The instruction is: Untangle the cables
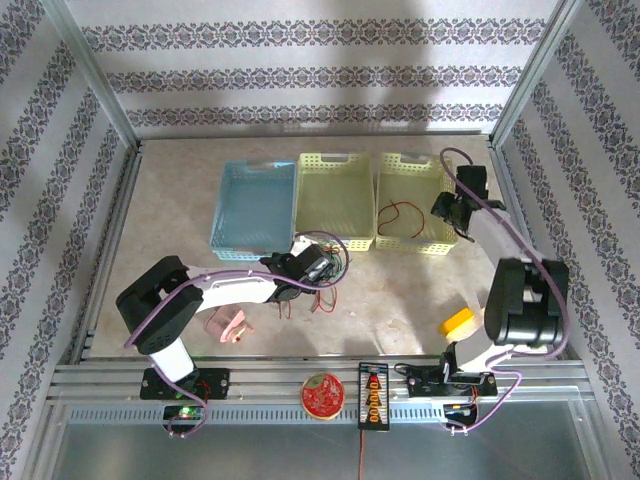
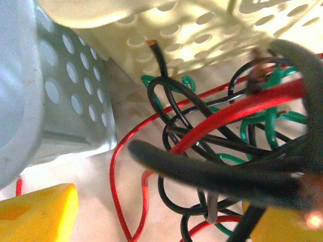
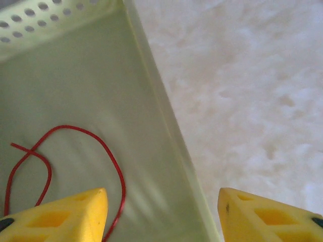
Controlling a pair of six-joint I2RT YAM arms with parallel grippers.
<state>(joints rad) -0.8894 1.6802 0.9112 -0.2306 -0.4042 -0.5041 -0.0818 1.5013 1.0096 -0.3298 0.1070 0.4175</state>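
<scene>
The cables are a knot of thin red, green and black wires (image 1: 338, 268) on the table just in front of the middle yellow basket. My left gripper (image 1: 322, 262) is right at this knot. In the left wrist view a red strand (image 2: 237, 111), black loops (image 2: 166, 196) and green strands (image 2: 270, 118) cross between its yellow fingertips (image 2: 40, 214), and the left gripper (image 2: 161, 224) is open. One loose red cable (image 1: 400, 215) lies in the right yellow basket. My right gripper (image 3: 161, 217) hangs open above that basket's right wall, with the red cable (image 3: 108, 156) beside its left finger.
Three baskets stand in a row at the back: blue (image 1: 250, 168), yellow (image 1: 335, 160), yellow (image 1: 410, 158). A pink object (image 1: 226, 325) lies front left and a yellow block (image 1: 458, 322) front right. A red round tin (image 1: 322, 395) and a black connector strip (image 1: 372, 395) sit on the front rail.
</scene>
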